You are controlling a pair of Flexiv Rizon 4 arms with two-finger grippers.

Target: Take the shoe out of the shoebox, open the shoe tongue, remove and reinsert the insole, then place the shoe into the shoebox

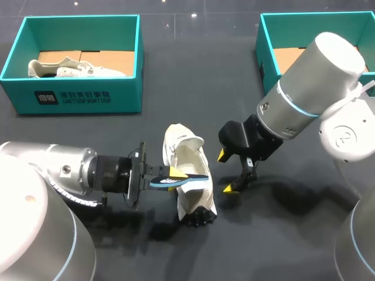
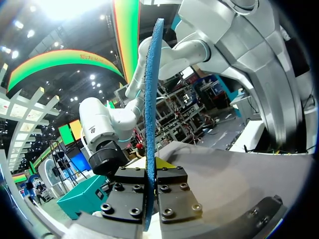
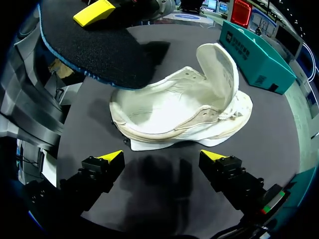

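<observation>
My left gripper (image 1: 174, 173) pinches the thin blue insole (image 1: 196, 178), right gripper (image 1: 225, 172) open; I should slide it flat into the white shoe (image 1: 187, 152).

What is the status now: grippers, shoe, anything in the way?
Left gripper shut on insole, held over the shoe. Right gripper open, beside the shoe, touching nothing. Shoe on table, tongue folded back. Nothing blocks the opening.

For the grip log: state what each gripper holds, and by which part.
Left gripper: shut on the blue insole, pinched at one end. Right gripper: open, holding nothing, beside the shoe.
</observation>
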